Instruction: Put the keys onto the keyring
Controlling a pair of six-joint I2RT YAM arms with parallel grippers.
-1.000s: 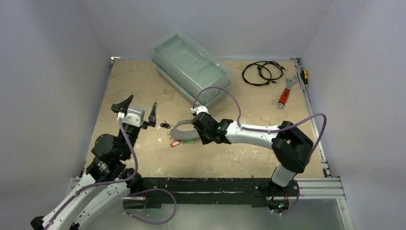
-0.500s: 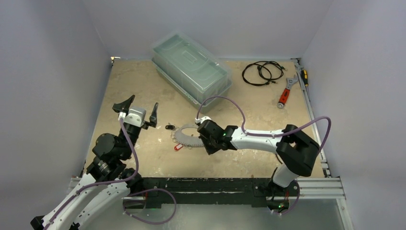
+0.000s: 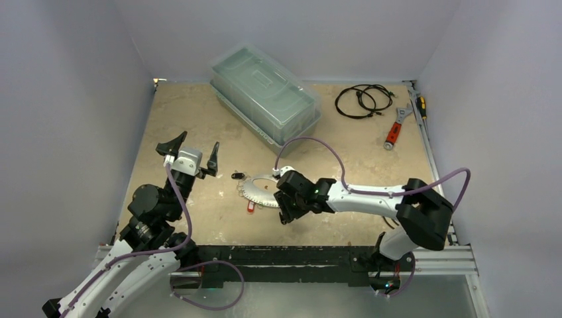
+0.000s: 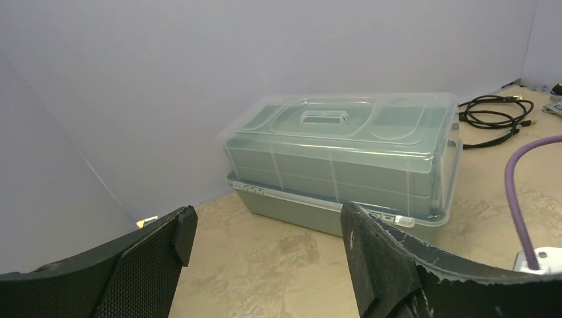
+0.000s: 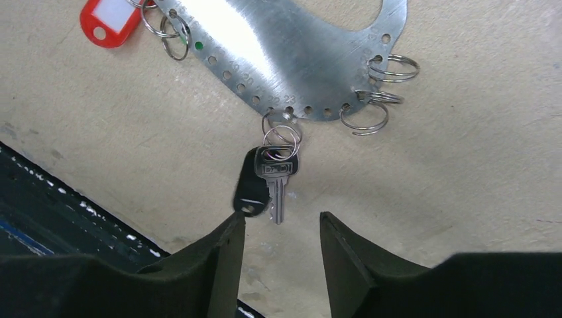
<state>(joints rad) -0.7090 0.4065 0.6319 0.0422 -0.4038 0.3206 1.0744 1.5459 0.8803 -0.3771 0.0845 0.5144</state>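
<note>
The keyring (image 3: 260,190) is a flat silver plate with rim holes, lying on the table ahead of the right arm; it also shows in the right wrist view (image 5: 291,56). A silver key (image 5: 277,180) with a black tag (image 5: 250,182) hangs from its rim on small rings. A red tag (image 5: 108,20) hangs further round the rim and also shows in the top view (image 3: 250,207). A small black key (image 3: 236,176) lies at the plate's far left. My right gripper (image 5: 281,228) is open and empty just short of the black-tagged key; its left finger (image 5: 225,265) nearly touches the tag. My left gripper (image 3: 192,152) is open, raised and empty.
A clear lidded plastic box (image 3: 265,93) stands at the back centre, also in the left wrist view (image 4: 338,152). A coiled black cable (image 3: 361,101) and a red-handled wrench (image 3: 394,129) lie back right. Empty split rings (image 5: 371,109) hang on the plate. The table's dark front edge (image 5: 40,205) is close.
My right gripper has moved toward the near edge. The keyring plate and its red tag have shifted the same way with it. The left arm has not moved.
</note>
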